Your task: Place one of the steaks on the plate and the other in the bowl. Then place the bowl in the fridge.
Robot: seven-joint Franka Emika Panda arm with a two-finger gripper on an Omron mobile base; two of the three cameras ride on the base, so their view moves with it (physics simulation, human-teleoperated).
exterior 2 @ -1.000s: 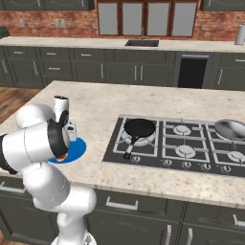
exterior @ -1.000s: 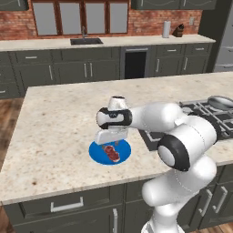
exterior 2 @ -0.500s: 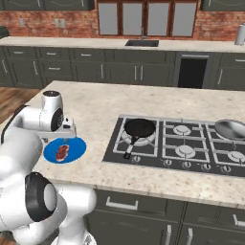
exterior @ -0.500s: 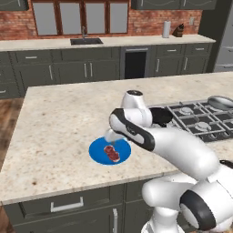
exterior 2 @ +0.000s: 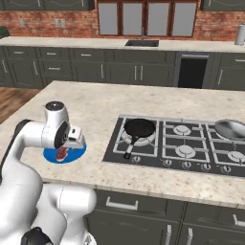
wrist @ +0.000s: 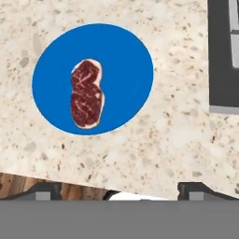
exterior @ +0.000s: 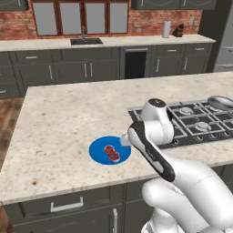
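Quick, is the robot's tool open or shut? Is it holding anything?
Tool: open, holding nothing; the raw red steak lies on the round blue plate.

plate [exterior 2: 76,152] partly behind arm, fridge [exterior: 226,43] cropped

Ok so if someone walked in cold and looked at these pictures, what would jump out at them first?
Probably the bright blue plate near the front edge of the pale speckled island counter, with one raw red steak lying flat on it. Next, the big white arm bent over beside the plate, its open fingers hanging empty above. Then the black frying pan on the stovetop.
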